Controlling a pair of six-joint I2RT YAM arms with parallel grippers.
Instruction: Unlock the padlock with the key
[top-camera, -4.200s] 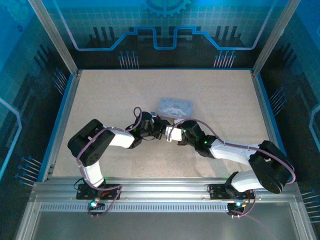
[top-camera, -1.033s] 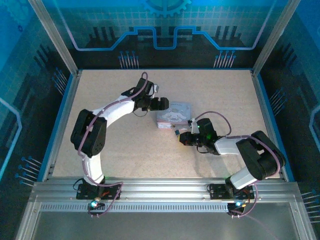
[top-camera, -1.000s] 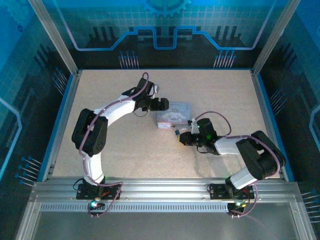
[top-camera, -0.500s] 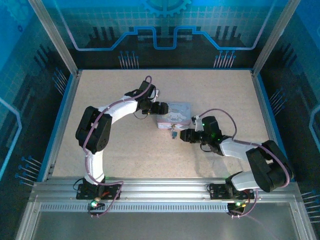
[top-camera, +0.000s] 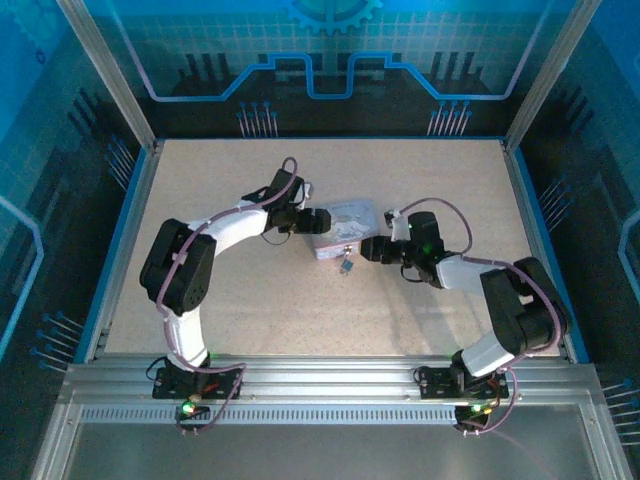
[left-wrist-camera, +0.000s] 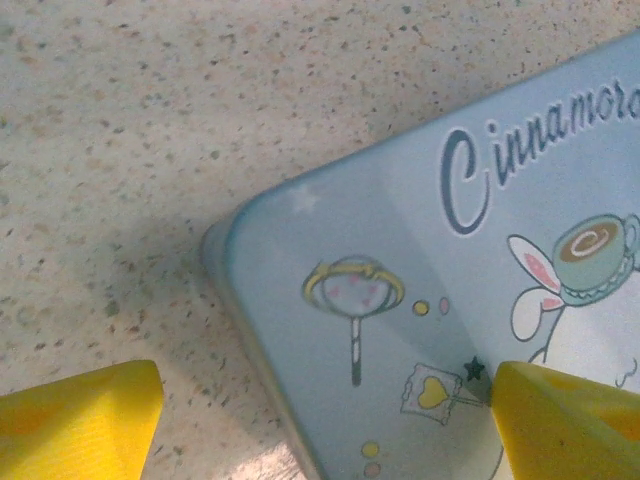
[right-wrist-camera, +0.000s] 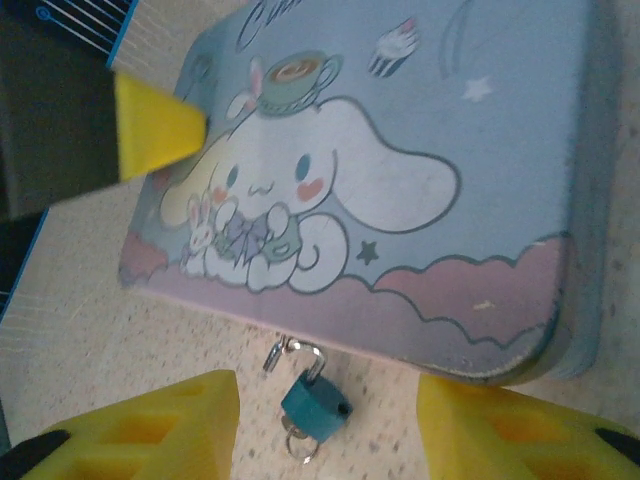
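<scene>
Left end effector (left-wrist-camera: 325, 388) apart over tin (left-wrist-camera: 500, 200) lettered "Cinnamoro"; right end effector (right-wrist-camera: 326, 390) apart, padlock (right-wrist-camera: 315, 403) between.

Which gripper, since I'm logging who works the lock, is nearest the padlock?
The right gripper: the padlock sits just ahead of its open jaws, at the edge of the tin. The left gripper hovers at the opposite end.
</scene>
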